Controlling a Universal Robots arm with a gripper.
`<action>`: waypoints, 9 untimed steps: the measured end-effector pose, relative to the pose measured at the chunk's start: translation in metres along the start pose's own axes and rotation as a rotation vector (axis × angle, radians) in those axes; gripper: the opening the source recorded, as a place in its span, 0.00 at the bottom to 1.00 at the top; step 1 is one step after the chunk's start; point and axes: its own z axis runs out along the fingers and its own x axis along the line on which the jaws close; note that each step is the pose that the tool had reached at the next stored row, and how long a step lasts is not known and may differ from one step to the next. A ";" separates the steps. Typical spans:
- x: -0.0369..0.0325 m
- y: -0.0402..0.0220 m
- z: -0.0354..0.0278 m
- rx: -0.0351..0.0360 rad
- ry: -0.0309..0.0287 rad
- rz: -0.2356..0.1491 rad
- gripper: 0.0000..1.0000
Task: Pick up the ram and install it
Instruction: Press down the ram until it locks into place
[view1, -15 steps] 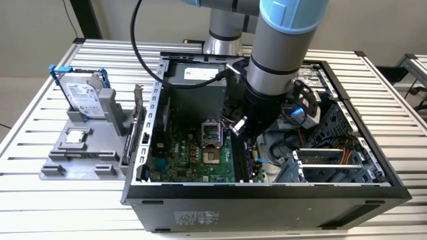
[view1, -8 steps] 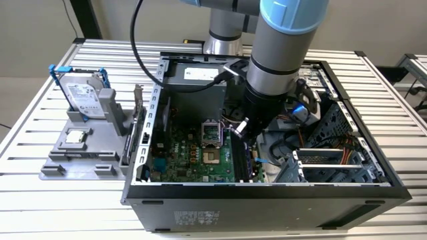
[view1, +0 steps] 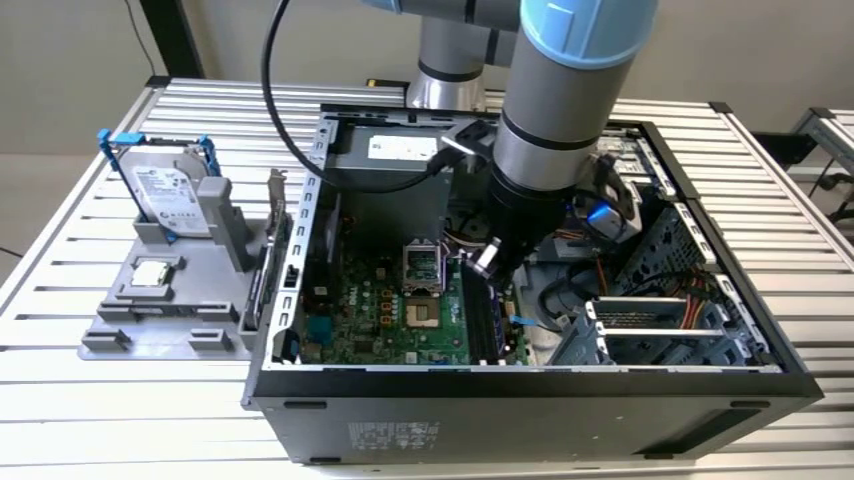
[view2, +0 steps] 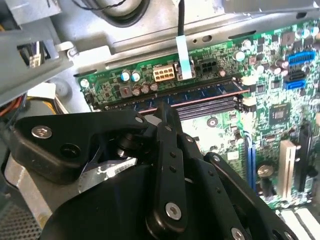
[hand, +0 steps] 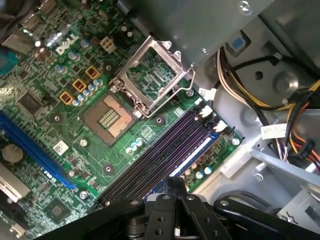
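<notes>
The ram (view2: 200, 94) is a long dark stick standing on edge in the outermost black motherboard slot, beside the board's edge. It is the pale strip (hand: 192, 156) in the first wrist view. My gripper (view2: 167, 107) is shut, its fingertips together and lying across the ram's top edge near the middle of its length, as the first wrist view (hand: 175, 181) also shows. I cannot tell whether the tips touch the stick. In the exterior view the gripper (view1: 487, 262) reaches down into the open computer case (view1: 534, 385), over the memory slots (view1: 491, 315).
The open processor socket (hand: 109, 117) with its raised metal frame (hand: 152, 75) lies beside the slots. Cable bundles (hand: 240, 95) and a drive cage (view1: 654, 325) crowd the case on the exterior view's right. A grey tray (view1: 167, 320) outside the case holds a hard drive (view1: 174, 200) and a small silver chip (view1: 155, 272).
</notes>
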 end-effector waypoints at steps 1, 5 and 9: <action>0.0000 0.0000 0.0000 -0.0005 -0.0003 -0.014 0.00; -0.0002 -0.0001 -0.0001 -0.0025 -0.0008 -0.069 0.00; -0.0003 -0.0003 -0.0002 -0.0047 -0.0011 -0.132 0.00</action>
